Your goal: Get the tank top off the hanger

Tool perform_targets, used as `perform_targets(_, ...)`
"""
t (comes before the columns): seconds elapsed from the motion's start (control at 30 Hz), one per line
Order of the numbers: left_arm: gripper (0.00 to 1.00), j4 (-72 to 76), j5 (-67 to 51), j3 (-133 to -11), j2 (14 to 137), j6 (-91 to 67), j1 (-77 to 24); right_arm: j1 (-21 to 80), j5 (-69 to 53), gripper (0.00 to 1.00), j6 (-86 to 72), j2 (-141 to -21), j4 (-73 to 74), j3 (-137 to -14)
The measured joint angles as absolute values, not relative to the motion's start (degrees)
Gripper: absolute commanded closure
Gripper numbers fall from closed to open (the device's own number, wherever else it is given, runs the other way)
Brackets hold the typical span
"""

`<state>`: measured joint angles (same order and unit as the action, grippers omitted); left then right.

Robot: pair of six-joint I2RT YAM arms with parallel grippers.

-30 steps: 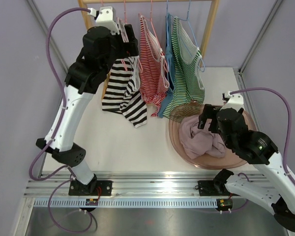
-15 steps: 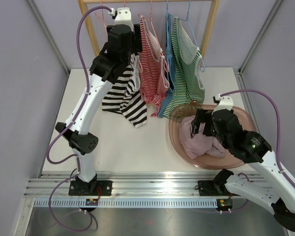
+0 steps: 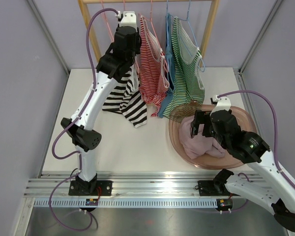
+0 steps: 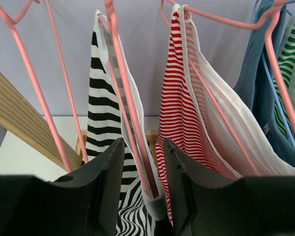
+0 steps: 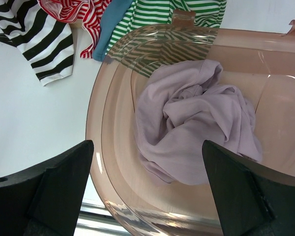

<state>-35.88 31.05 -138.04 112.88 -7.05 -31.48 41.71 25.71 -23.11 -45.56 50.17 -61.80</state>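
Observation:
A black-and-white striped tank top (image 3: 123, 98) hangs on a pink hanger (image 4: 130, 108) at the left of the wooden rack; its strap (image 4: 101, 113) runs up over the hanger's arm. My left gripper (image 3: 132, 39) is raised to the rack. In the left wrist view its jaws (image 4: 142, 147) stand narrowly either side of that hanger arm and the strap's white edge, with thin gaps showing on both sides. My right gripper (image 5: 147, 143) hovers wide open over a lilac garment (image 5: 196, 123) and holds nothing.
The lilac garment lies in a pink translucent bowl (image 3: 246, 118) at the right. On the rack hang a red-striped top (image 3: 150, 69), a blue one (image 3: 168, 73) and a green-striped one (image 3: 187, 64). A wooden post (image 3: 210, 22) stands right of them.
My left arm has swung right and down to the striped top's hanger, and its jaws have narrowed around it. The right gripper has shifted slightly left over the bowl.

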Motion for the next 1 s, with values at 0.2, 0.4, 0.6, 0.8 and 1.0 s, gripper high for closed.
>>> perform_targets(0.2, 0.6, -35.33, 30.11, -138.21, 112.88, -7.38, -29.82, 41.71, 24.36, 0.01, -22.68, -45.74, 49.84, -61.67)
perform_targets(0.4, 0.6, -34.04, 28.21, -138.3, 112.88, -7.81, -27.99, 41.71, 23.18, 0.0, -22.31, -46.46, 49.1, -61.67)
perform_targets(0.6, 0.63, -32.8, 26.7, -138.8, 112.99, -8.01, -27.77, 41.71, 22.33, 0.01, -22.24, -47.68, 48.69, -61.43)
perform_targets(0.8, 0.74, -31.92, 25.65, -138.89, 113.32, -7.97, -27.53, 41.71, 20.4, 0.0, -22.24, -48.8, 47.77, -61.14)
perform_targets(1.0, 0.95, -31.81, 24.93, -139.06, 114.3, -8.4, -26.68, 41.71, 19.75, 0.01, -22.26, -49.19, 47.72, -60.73)
